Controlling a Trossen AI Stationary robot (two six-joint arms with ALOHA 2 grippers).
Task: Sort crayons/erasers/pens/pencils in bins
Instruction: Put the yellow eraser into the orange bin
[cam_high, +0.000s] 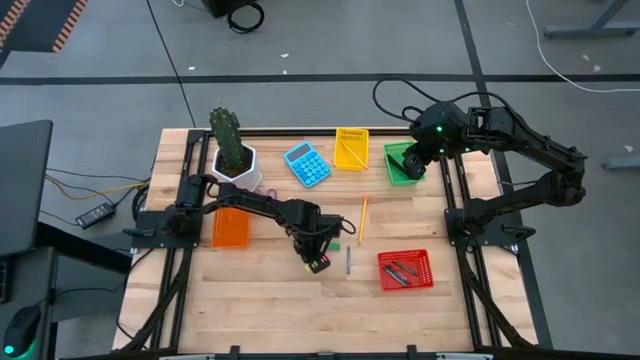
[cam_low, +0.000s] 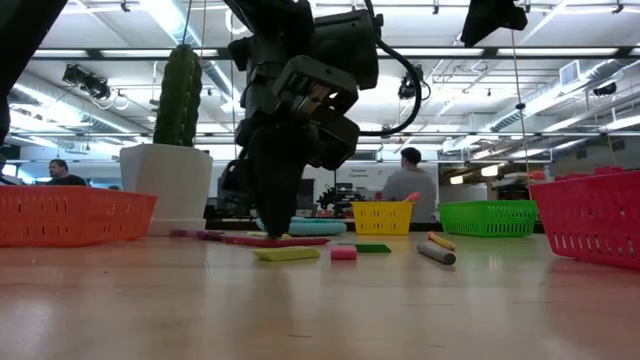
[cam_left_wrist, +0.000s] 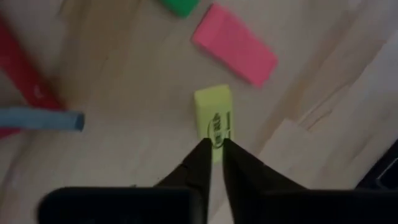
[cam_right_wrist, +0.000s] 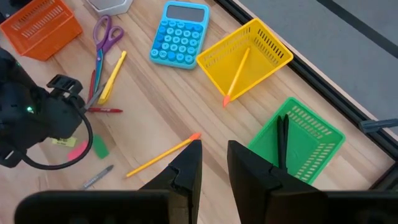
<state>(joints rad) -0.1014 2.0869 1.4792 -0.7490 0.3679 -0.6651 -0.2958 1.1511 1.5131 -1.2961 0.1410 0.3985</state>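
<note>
My left gripper (cam_high: 318, 262) stands at the table's middle, fingers down, open a little just above a yellow-green eraser (cam_left_wrist: 213, 115). The eraser lies flat on the wood in the low view (cam_low: 287, 254). A pink eraser (cam_left_wrist: 235, 53) and a green eraser (cam_left_wrist: 180, 6) lie just beyond it. My right gripper (cam_high: 412, 165) hangs above the green bin (cam_right_wrist: 298, 143). It holds nothing, and its fingers stand a narrow gap apart. A black pen (cam_right_wrist: 283, 140) lies in that bin. An orange-tipped pencil (cam_high: 363, 220) and a grey stick (cam_high: 348, 262) lie on the table. My left gripper hovers over the yellow-green eraser's near end (cam_left_wrist: 215, 148) with its two fingertips. The fingers come from above and point down. The eraser's length runs on away from the fingers. It rests flat on the table.
The orange bin (cam_high: 230, 228) stands left of my left arm and the red bin (cam_high: 405, 270) at the near right. The yellow bin (cam_high: 351, 148), holding a pencil, is at the far edge. The blue calculator (cam_high: 307, 164), the white plant pot (cam_high: 236, 160) and the purple scissors (cam_right_wrist: 102, 37) stand near it.
</note>
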